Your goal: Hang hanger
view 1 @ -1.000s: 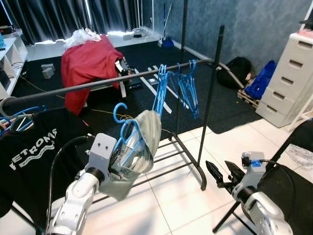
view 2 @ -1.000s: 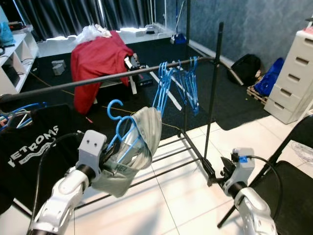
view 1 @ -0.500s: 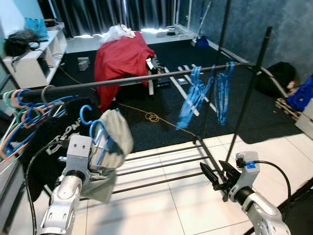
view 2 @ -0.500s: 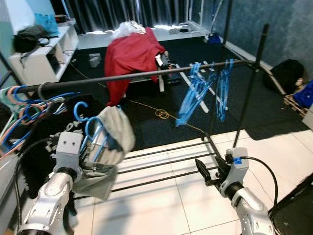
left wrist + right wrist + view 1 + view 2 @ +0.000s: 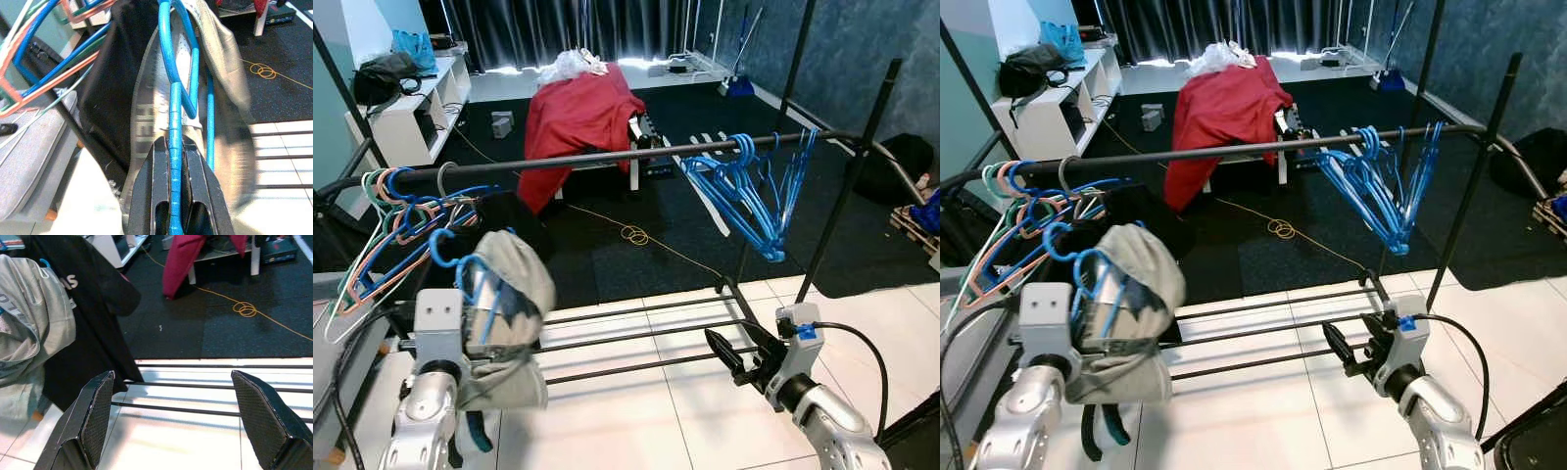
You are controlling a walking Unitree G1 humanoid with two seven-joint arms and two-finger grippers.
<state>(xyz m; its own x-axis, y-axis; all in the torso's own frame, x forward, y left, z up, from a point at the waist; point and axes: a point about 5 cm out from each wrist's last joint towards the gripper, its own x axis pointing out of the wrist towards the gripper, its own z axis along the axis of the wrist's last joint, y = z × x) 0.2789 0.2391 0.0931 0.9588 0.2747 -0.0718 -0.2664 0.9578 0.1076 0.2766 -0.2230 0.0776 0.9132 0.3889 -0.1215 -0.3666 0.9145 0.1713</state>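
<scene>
Carrying step. Left end effector [image 5: 172, 196] clamped on blue hanger [image 5: 172, 73] bearing grey garment [image 5: 504, 294], below rail [image 5: 607, 158]. Right end effector [image 5: 176, 416] apart, idle. Next: lift hook over rail.

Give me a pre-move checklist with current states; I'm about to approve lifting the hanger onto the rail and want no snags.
1. Left claw shut on the blue plastic hanger: ok.
2. Grey garment on that hanger: ok.
3. Hook over the black metal rail: not ok, it sits below the rail.
4. Free rail between the mixed-colour hangers and the bunch of blue hangers: ok.
5. Right claw open, holding nothing, low by the rack's bottom bars: ok.
</scene>
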